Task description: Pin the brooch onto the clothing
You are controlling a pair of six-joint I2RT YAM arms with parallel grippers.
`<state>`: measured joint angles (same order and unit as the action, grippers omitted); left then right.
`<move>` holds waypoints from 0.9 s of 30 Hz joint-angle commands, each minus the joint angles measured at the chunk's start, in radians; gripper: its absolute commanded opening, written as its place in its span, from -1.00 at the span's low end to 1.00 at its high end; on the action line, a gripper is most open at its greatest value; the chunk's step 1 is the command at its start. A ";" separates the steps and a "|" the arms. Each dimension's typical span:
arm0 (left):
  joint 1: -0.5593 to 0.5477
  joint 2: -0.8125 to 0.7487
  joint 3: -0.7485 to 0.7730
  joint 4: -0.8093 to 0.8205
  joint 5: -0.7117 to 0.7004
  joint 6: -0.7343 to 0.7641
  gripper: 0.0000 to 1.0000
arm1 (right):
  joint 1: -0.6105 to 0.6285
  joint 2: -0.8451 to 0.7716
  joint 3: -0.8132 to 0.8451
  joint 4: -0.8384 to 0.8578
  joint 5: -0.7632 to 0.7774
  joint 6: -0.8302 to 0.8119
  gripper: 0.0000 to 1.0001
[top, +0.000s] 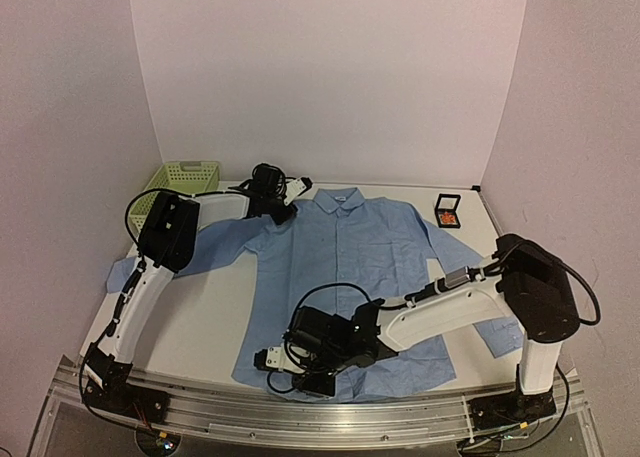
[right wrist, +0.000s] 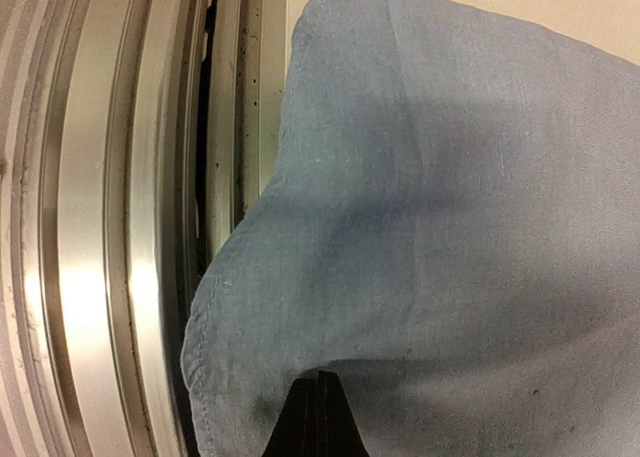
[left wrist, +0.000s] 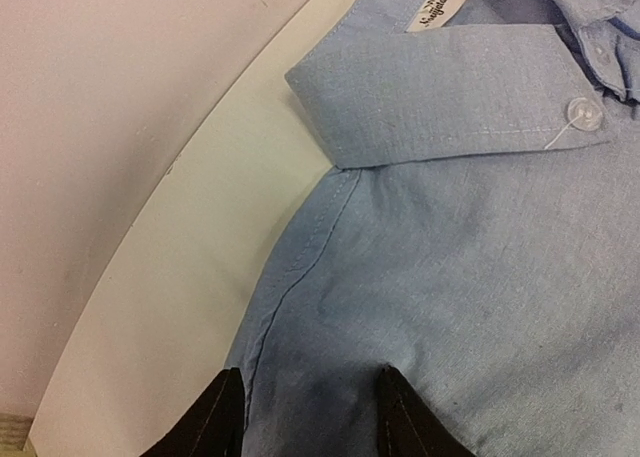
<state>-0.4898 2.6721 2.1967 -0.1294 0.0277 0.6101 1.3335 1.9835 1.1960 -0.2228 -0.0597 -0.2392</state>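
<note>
Step in hand, as I read it: prepping the shirt [top: 350,267] – the pin step has not begun. The brooch [top: 448,217] sits in its black box frame [top: 448,196] at the far right of the table [top: 215,307], just past the shirt's sleeve and well apart from both grippers

Left gripper [left wrist: 312,417]: jaws part-open, fingers [left wrist: 215,417] straddling the shoulder seam just below the collar [left wrist: 450,87]. The cloth between them looks flat, nothing pinched as far as I can tell. Right gripper [right wrist: 316,417]: jaws fully together at the near hem corner, cloth creasing toward the tips – looks like a pinch on the hem, though the contact itself is hidden

Next move, my call: one arm has to let go and cross to the box frame. The brooch is tiny, so it needs a narrow, well-centred pinch, with the other arm keeping the cloth taut at the pin spot

Surface: pale matte tabletop, shirt lying front-up and mostly flat, hem close to the metal rail [right wrist: 90,227] at the near edge. Pale green basket [top: 185,167] at far left. Plain pale walls [top: 330,77] close in on three sides
</note>
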 commanded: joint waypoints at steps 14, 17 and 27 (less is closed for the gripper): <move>0.018 -0.483 -0.235 -0.289 0.093 0.122 0.07 | -0.499 -0.204 0.071 0.007 0.097 0.431 -1.00; 0.064 -0.576 -0.428 -0.301 0.051 0.135 0.01 | -0.584 -0.193 0.030 0.004 0.121 0.496 -1.00; 0.187 -0.683 -0.812 -0.246 -0.071 0.244 -0.09 | -0.730 -0.117 -0.056 -0.042 0.195 0.590 -1.00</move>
<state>-0.3376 2.0028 1.3952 -0.3868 0.0254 0.8099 0.6325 1.8451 1.1773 -0.2361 0.0975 0.2868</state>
